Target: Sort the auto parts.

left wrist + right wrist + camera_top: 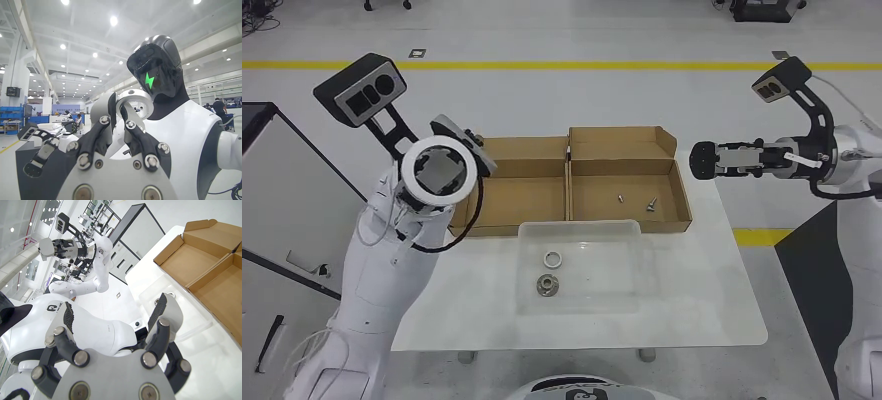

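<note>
Fingers of the left gripper [118, 104] pinch the wall of a silver metal ring [140, 94] with a threaded hole, raised over the left side of the white table [722, 300]. The right gripper [704, 160] hangs wide open and empty, right of the brown cardboard boxes [627, 150].

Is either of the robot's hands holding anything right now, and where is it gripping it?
The left gripper holds a metal ring by its wall, one finger through the hole. The right gripper is open and empty.
</note>
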Controlling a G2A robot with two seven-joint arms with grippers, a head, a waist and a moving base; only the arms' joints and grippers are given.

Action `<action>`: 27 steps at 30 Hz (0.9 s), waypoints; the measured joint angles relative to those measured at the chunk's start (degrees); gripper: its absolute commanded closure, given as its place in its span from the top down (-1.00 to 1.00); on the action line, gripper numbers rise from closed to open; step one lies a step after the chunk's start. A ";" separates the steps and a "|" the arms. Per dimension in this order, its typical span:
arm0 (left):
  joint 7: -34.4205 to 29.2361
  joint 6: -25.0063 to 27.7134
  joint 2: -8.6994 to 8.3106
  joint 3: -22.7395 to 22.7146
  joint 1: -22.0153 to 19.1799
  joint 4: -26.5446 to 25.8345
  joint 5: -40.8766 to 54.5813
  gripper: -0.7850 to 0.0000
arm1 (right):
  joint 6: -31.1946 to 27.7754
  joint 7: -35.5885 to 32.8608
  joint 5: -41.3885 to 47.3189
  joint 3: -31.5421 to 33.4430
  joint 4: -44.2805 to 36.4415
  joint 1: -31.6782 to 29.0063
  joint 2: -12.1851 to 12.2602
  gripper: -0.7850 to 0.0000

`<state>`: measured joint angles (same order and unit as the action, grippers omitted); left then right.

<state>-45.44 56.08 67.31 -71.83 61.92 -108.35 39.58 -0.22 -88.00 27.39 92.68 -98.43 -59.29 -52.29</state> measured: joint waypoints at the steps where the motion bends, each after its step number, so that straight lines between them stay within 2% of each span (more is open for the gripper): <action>1: 0.06 -0.87 -0.04 -0.32 0.18 0.03 -1.35 -1.00 | 0.00 0.00 0.00 0.00 0.00 0.00 0.00 1.00; 6: -0.16 -5.71 -0.34 -1.82 1.63 1.12 -9.42 -1.00 | 0.00 0.00 0.00 0.00 0.00 0.00 0.00 1.00; 14: 0.12 -9.51 -0.67 -2.21 5.30 3.20 -19.11 -1.00 | 0.00 0.00 0.00 0.00 0.00 0.00 0.00 1.00; 27: 0.76 -19.63 -1.24 -2.53 4.21 7.99 -39.09 -1.00 | 0.00 0.00 0.00 0.00 0.00 0.00 0.00 1.00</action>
<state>-44.68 36.45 66.06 -74.36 66.13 -100.37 0.49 -0.22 -88.00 27.39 92.68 -98.43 -59.29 -52.29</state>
